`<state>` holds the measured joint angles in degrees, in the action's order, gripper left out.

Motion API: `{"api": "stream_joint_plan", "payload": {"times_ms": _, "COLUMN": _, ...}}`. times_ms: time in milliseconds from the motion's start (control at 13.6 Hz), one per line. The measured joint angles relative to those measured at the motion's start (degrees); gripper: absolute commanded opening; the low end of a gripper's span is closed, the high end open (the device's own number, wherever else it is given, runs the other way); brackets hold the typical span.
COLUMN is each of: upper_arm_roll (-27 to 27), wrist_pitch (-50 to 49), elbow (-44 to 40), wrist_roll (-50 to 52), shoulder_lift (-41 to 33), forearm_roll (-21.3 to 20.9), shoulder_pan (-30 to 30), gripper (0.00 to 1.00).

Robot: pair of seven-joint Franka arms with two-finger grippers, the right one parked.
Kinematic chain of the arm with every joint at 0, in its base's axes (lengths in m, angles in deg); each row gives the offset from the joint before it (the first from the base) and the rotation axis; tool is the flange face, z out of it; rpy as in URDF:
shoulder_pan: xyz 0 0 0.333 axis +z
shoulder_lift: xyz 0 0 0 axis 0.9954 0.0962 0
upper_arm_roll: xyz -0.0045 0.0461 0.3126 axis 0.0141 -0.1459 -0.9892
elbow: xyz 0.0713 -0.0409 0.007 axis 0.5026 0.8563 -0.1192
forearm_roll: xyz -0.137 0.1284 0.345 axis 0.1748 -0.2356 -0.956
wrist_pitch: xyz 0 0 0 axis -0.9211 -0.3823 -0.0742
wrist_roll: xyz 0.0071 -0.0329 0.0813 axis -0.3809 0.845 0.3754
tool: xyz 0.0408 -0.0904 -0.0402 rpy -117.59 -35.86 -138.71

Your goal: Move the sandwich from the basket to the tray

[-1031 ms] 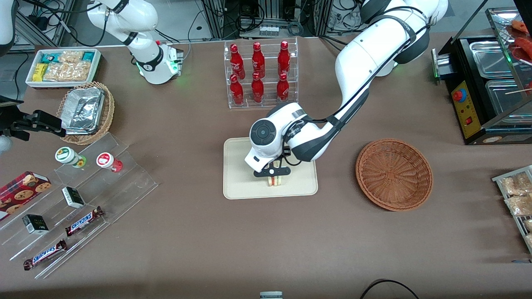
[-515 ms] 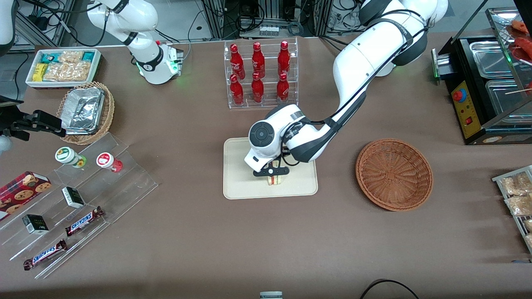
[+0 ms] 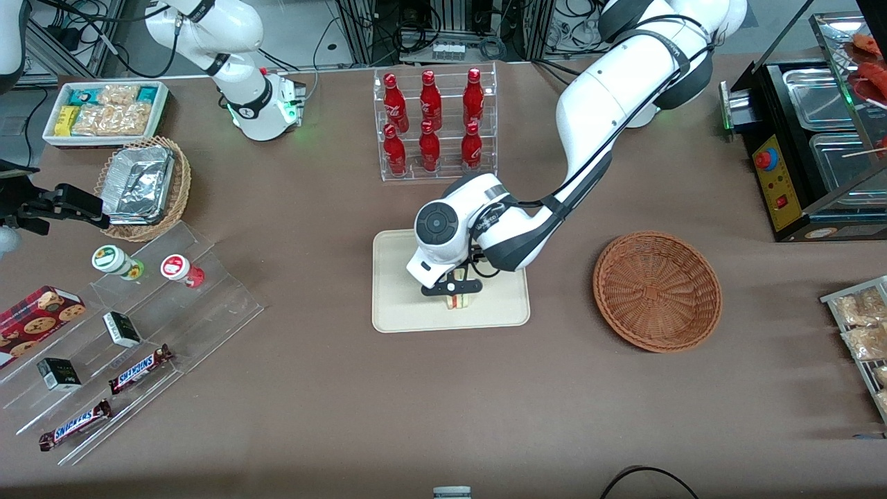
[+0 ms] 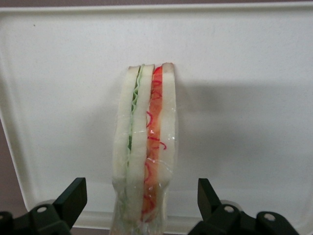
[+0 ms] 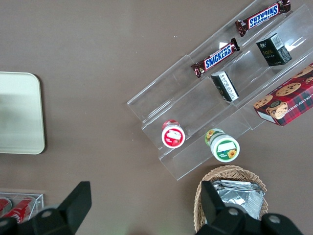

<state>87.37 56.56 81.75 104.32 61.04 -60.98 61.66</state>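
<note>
My claw (image 3: 454,288) hangs spread over the smooth cream tray (image 3: 397,315) at frame centre, fingers (image 4: 73,198) clear of the film-wrapped triangular sandwich (image 3: 459,301) standing on it. The empty woven wicker basket (image 3: 657,290) sits right of the tray on the brown counter (image 3: 443,402); red bottles (image 3: 429,118) stand above.

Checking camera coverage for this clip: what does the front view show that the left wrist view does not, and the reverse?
Only the front view shows the empty basket toward the working arm's end of the table, the red bottles farther from the camera than the tray, and the arm's pose.
Only the left wrist view shows the gripper open, its fingers clear of the sandwich on both sides.
Both show the sandwich standing on edge on the tray, with the gripper directly above it.
</note>
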Motion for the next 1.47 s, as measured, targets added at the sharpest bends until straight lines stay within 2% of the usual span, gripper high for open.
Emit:
{"api": "stream_joint_plan", "payload": {"times_ms": 368, "upper_arm_roll": 0.68, "wrist_pitch": -5.52, "elbow": -1.29, "wrist_roll": 0.41, "shoulder_lift": -6.08, "forearm_roll": 0.20, "shoulder_pan": -0.03, "gripper": 1.00}}
{"api": "stream_joint_plan", "payload": {"times_ms": 589, "upper_arm_roll": 0.48, "wrist_pitch": -7.35, "elbow": -1.79, "wrist_roll": 1.01, "shoulder_lift": -11.63, "forearm_roll": 2.77, "shoulder_pan": 0.92, "gripper": 1.00}}
{"api": "stream_joint_plan", "payload": {"times_ms": 810, "upper_arm_roll": 0.06, "wrist_pitch": -7.99, "elbow": -1.82, "wrist_roll": 1.00, "shoulder_lift": -14.74, "forearm_roll": 3.56, "shoulder_pan": 5.70, "gripper": 1.00}}
{"api": "stream_joint_plan", "payload": {"times_ms": 1472, "upper_arm_roll": -0.27, "wrist_pitch": -13.49, "elbow": -1.76, "wrist_roll": -1.70, "shoulder_lift": -17.75, "forearm_roll": 3.86, "shoulder_pan": 19.40, "gripper": 1.00}}
